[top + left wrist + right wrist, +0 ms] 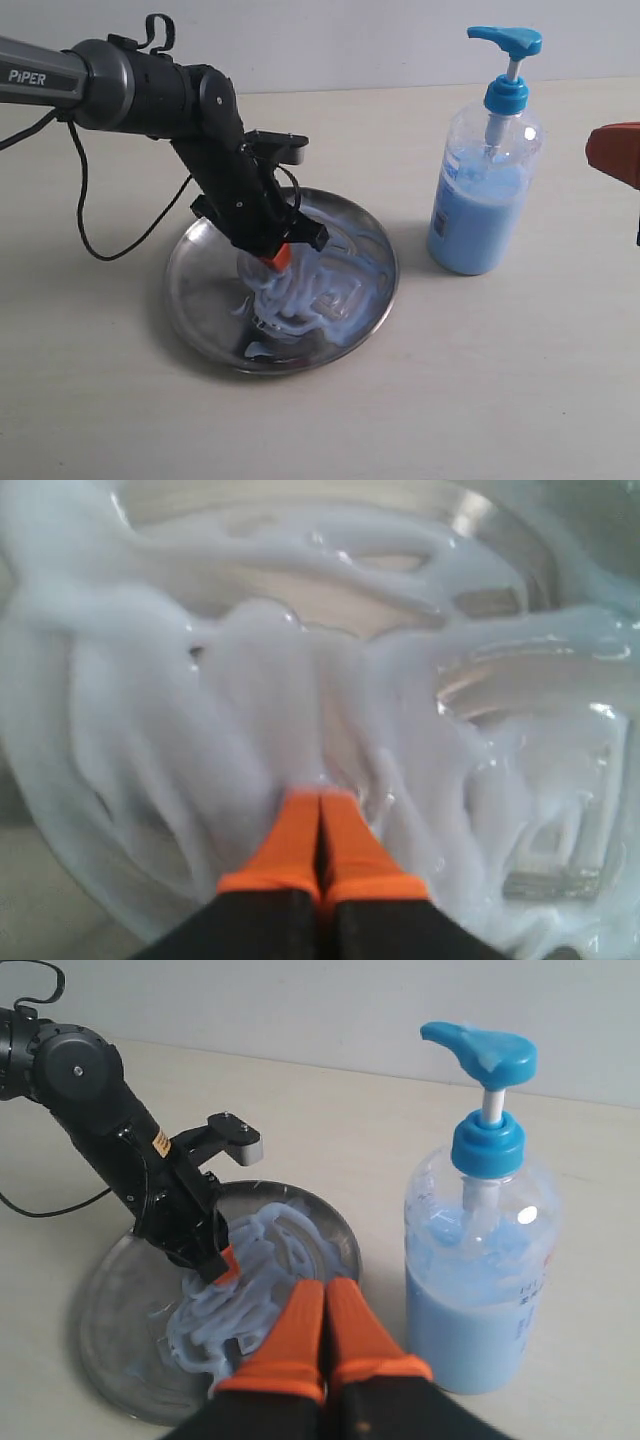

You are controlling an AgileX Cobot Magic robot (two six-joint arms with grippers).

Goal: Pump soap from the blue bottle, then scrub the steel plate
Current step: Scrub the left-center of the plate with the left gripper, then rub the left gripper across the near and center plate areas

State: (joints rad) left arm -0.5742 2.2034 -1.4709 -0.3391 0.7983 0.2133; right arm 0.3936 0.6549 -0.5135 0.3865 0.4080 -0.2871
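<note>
Starting at the near rim of the steel plate (200, 300), you have mostly bare metal with a few pale streaks. The soap (310, 290) lies thick from the plate's middle toward its right side, in swirled light-blue ridges. That spread suggests the pumping is done and you are in the scrubbing step.

Your left tool (278, 257) is tipped down into the plate's middle. Its orange fingertips (300, 825) are clenched flat against each other with nothing between them, and they touch the smeared soap. Held pinched like that, the two pads act as one blunt scrubber, which I judge is why they are closed rather than spread. The left arm (150, 85) leans in from beyond the plate's left rim, so the tool meets the metal at a slant and can sweep across it.

The blue bottle (480, 200) stands upright on the counter (480, 400), just beside the plate's right rim and clear of it. Its pump head (508, 40) is raised and the bottle is about two-thirds full.

Your right tool (325, 1295) is also clenched on nothing. It hangs well to the right of the plate, past the bottle, probably parked there to keep the plate free for scrubbing. The plate's near-left area looks least covered, so I would work there next.
</note>
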